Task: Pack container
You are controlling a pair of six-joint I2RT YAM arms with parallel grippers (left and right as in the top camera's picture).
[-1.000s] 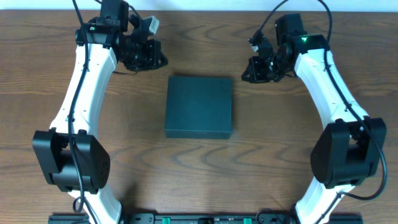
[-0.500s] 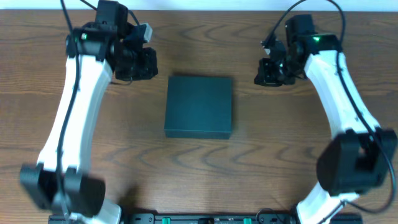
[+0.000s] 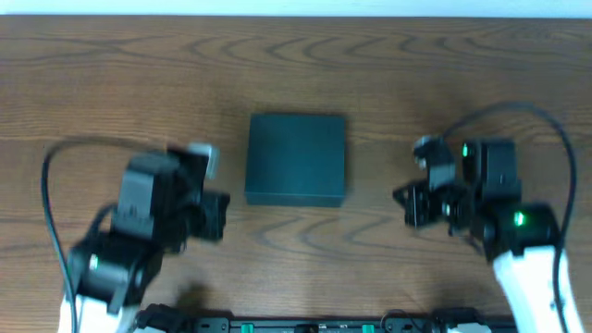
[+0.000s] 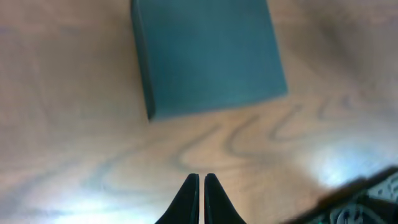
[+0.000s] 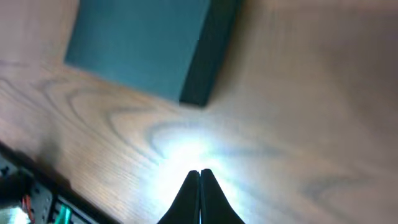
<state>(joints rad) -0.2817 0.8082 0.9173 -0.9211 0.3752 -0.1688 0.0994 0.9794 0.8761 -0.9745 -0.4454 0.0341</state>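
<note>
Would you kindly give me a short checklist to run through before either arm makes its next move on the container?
1. Container closed and lying flat on the table: ok.
2. Left end effector shut and empty: ok.
3. Right end effector shut and empty: ok.
4. Both end effectors apart from the container, with bare wood between: ok.
5. Goods to pack in view: not ok, none shows in any view.
6. Which side the container opens from: cannot tell.
</note>
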